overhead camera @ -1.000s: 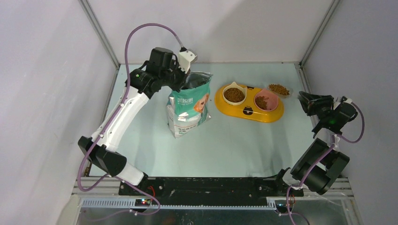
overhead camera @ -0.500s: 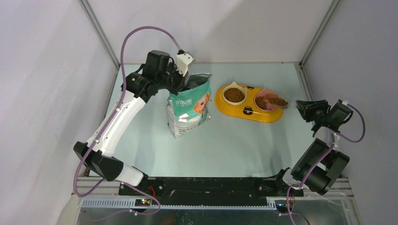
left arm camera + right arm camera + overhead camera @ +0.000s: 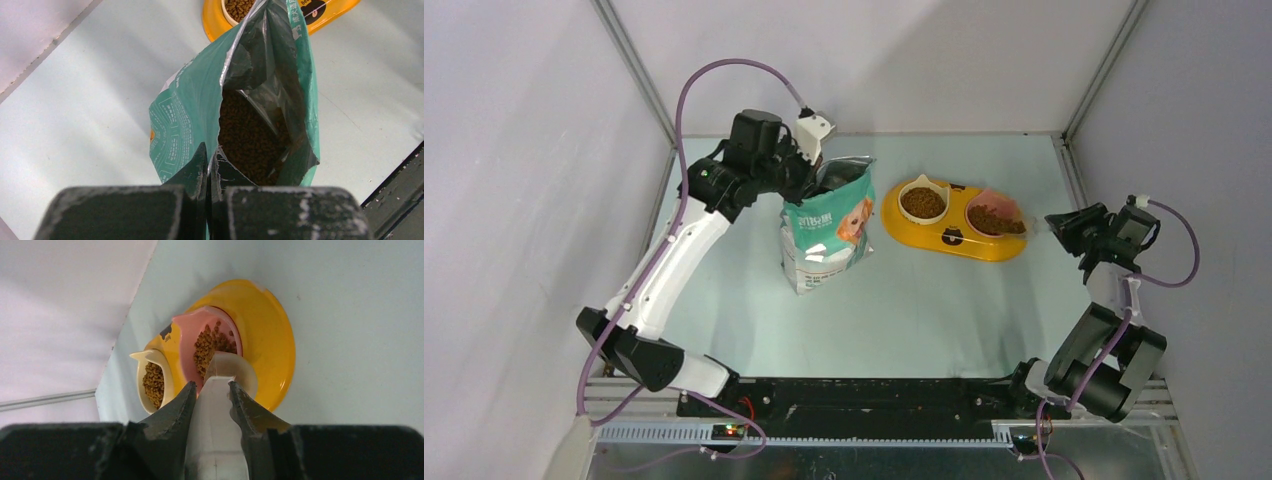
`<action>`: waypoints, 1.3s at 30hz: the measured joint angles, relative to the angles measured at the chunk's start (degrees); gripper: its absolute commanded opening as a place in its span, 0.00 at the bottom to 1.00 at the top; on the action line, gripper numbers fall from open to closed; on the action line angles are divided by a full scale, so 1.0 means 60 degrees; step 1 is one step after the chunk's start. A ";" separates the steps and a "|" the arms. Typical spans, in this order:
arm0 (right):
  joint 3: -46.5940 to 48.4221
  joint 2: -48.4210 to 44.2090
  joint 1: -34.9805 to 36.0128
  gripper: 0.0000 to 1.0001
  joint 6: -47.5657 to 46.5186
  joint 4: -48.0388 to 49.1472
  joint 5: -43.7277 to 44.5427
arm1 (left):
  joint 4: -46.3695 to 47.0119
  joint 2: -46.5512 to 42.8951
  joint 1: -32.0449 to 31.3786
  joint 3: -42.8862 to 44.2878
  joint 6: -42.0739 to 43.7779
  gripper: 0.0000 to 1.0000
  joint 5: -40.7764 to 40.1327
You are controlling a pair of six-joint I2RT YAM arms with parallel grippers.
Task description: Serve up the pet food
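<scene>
The teal-and-white bag (image 3: 826, 225) stands upright, left of the yellow double-bowl feeder (image 3: 944, 242). My left gripper (image 3: 209, 160) is shut on the bag's top rim and holds the mouth open. Brown kibble (image 3: 250, 137) lies inside the bag. My right gripper (image 3: 212, 386) is shut on the handle of the clear scoop (image 3: 216, 430). The scoop's head is tipped over the pink bowl (image 3: 187, 347), and some kibble still shows in the scoop. Kibble lies in the pink bowl (image 3: 996, 220) and in the white bowl (image 3: 922, 203). In the top view, my right gripper (image 3: 1064, 226) is just right of the feeder.
Grey enclosure walls stand close on the left, back and right. The right arm's cable (image 3: 1179, 255) loops near the right wall. The black base rail (image 3: 864, 395) runs along the near edge.
My right gripper has lowered the scoop over the pink bowl and tipped it. The scoop's kibble is pouring into that bowl. My left arm shifted slightly.
</scene>
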 measured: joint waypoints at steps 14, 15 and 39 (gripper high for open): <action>0.0718 0.0138 0.0860 0.00 -0.1093 -0.0608 0.0987 | 0.0073 -0.0102 0.0007 -0.0175 -0.0117 0.00 0.0193; 0.0743 0.0138 0.0900 0.00 -0.1147 -0.0634 0.1049 | 0.0069 -0.0102 0.0007 -0.0175 -0.0117 0.00 0.0193; 0.2120 0.0011 0.3461 0.00 -0.5745 -0.1297 0.3348 | 0.0036 -0.0102 0.0007 -0.0204 -0.0120 0.00 0.0663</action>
